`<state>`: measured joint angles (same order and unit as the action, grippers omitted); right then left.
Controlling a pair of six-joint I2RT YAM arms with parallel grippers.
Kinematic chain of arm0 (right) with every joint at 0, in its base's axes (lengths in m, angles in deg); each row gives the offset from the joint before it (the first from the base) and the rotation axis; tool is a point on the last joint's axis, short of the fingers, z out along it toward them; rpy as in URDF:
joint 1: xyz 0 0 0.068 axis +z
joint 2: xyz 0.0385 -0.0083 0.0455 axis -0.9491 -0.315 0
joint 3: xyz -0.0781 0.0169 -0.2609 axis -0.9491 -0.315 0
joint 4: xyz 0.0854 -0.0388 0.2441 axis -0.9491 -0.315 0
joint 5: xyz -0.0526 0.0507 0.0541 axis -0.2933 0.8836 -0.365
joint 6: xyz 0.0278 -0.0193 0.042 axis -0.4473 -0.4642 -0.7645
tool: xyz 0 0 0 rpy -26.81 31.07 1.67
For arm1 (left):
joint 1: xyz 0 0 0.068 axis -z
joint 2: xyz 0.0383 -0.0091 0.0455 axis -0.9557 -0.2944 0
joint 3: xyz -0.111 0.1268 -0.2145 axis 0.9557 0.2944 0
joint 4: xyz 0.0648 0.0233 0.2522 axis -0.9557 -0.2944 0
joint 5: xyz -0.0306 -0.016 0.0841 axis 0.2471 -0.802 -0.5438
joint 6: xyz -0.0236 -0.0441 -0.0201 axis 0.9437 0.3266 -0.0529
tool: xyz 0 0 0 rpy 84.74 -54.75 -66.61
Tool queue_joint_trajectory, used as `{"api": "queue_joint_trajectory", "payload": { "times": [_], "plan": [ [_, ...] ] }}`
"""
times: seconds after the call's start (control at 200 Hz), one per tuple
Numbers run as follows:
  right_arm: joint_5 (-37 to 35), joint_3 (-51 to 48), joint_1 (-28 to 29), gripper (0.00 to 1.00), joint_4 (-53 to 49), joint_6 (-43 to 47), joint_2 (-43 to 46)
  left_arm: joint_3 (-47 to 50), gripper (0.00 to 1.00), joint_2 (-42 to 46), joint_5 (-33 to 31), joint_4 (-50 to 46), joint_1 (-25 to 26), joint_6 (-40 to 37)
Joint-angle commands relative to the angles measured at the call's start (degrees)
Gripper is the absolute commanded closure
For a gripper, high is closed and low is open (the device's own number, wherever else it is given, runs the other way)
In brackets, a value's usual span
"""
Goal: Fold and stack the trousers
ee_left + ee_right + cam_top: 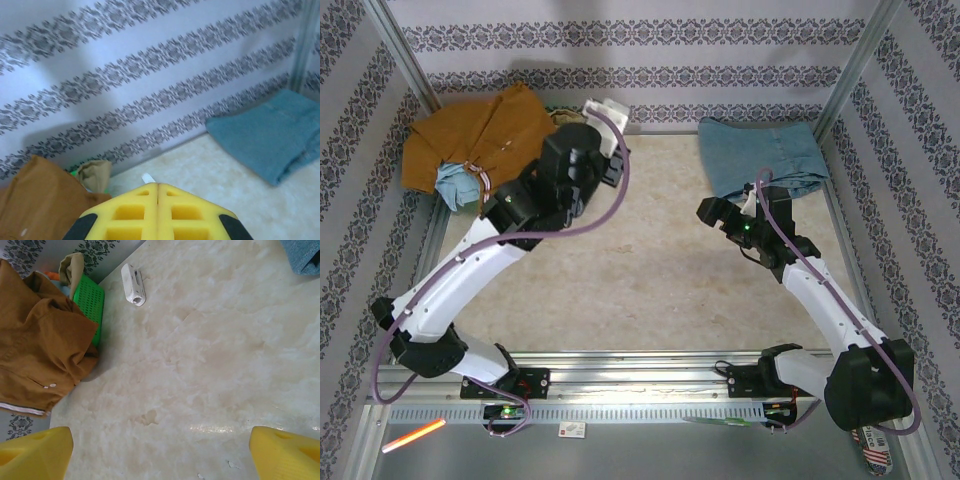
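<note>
The trousers (470, 140) lie in a crumpled, loosely bunched heap at the far left corner of the tabletop (650, 270). They are soft rust-brown cloth. In the right wrist view the trousers (40, 340) show small white buttons and a strip of white lining with a red stripe at the lower hem of the heap. They drape over a green plastic basket (92, 302) with a fine grid of holes.

A pale blue cloth (455, 185) pokes out at the near side of the heap. A folded, faded blue denim piece (765, 155) lies flat at the far right corner, well apart from the trousers. A small white oblong plastic piece (134, 285) lies near the far edge, just beside the basket.

The tabletop is smooth, glossy and marbled beige.

The left gripper (158, 187) has its yellow, ribbed foam pads pressed together with nothing between them. The right gripper (160, 452) stands spread wide over bare tabletop, holding nothing.
</note>
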<state>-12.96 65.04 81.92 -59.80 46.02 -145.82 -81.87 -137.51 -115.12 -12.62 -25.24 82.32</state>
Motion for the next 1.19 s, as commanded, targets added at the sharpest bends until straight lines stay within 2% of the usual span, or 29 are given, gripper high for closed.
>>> {"api": "queue_joint_trajectory", "payload": {
  "times": [0.0, 0.015, 0.04, 0.06, 0.145, 0.185, 0.245, 0.345, 0.465, 0.56, 0.634, 0.719, 0.859, 1.054, 1.189],
  "plan": [
    [-0.75, 0.86, 0.36, 0.09, 1.39, 1.18, 0.02, 8.92, 0.90, 1.97, -4.87, 3.34, -0.08, 2.50],
    [-0.77, 0.71, 0.43, 0.09, 1.40, 1.17, 0.04, 10.20, 0.81, 2.40, -6.07, 4.15, -0.21, 2.44],
    [-0.67, 0.58, 0.37, 0.09, 1.44, 1.13, 0.21, 11.80, 0.61, 2.86, -7.71, 4.96, -0.68, 2.73],
    [-0.69, 0.43, 0.35, 0.08, 1.42, 1.15, 0.30, 12.74, 0.50, 3.26, -8.14, 4.90, -1.39, 3.35],
    [-0.66, -0.09, 0.44, 0.08, 1.44, 1.31, 0.41, 13.84, 0.11, 3.96, -8.96, 0.78, -6.02, 9.29],
    [-0.64, -0.38, 0.43, 0.08, 1.56, 1.15, 0.33, 14.60, 0.00, 4.44, -9.80, -0.91, -8.74, 12.37],
    [-0.53, -0.81, 0.39, 0.08, 2.06, 0.92, 0.24, 16.68, 0.00, 5.67, -10.41, -2.89, -13.73, 18.00],
    [0.03, -1.39, 0.52, 0.07, 2.82, 0.78, -0.07, 21.87, 0.00, 9.11, -6.84, -5.65, -24.17, 29.28],
    [0.54, -1.42, 0.66, 0.06, 2.97, 0.87, -0.28, 30.91, 0.00, 11.72, 1.75, -2.00, -38.61, 36.80],
    [0.97, -1.15, 0.96, 0.05, 2.86, 1.16, -0.46, 31.86, 0.00, 9.04, 10.50, -0.82, -47.46, 40.50],
    [0.83, -1.19, 1.31, 0.05, 3.01, 1.03, -0.72, 30.17, 0.00, 4.91, 7.04, -0.55, -49.87, 41.38],
    [1.57, -1.20, 1.59, 0.04, 3.22, 0.97, -1.16, 29.07, 0.00, 0.10, 8.51, 2.44, -52.93, 41.75],
    [1.74, -2.25, 1.86, 0.04, 3.06, 1.09, -1.01, 27.05, 0.00, -8.01, 16.56, 12.49, -56.89, 36.15],
    [1.44, -2.91, 2.28, 0.04, 3.06, 1.29, -1.07, 18.01, 0.00, -20.03, 28.33, 17.99, -58.23, 27.74],
    [0.89, -2.94, 2.46, 0.04, 2.24, 2.19, -1.82, 14.65, 0.00, -22.52, 25.60, 18.71, -58.18, 24.72]
  ]
}}
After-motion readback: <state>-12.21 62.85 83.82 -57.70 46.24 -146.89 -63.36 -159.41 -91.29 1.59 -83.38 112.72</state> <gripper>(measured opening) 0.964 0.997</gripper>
